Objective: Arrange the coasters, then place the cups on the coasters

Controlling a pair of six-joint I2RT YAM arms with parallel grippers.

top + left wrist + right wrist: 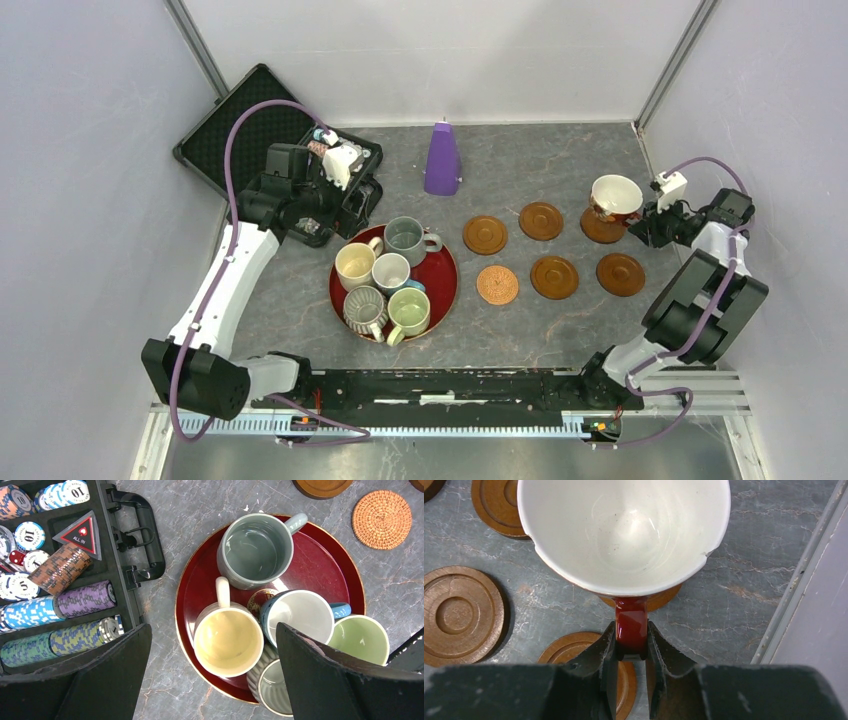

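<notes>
Red-brown handle of the wide white mug [624,535] is clamped between jaws of the right gripper [631,630], mug in the air above a brown coaster [665,597]; left gripper [212,630] gapes above the red tray [320,565].

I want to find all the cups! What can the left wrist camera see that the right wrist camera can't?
Only the left wrist view shows the red tray with five cups on it, the woven coaster and the case of poker chips. Only the right wrist view shows the wide white cup, with the right gripper shut on its red handle. Both show the grey table and dark brown coasters.
</notes>
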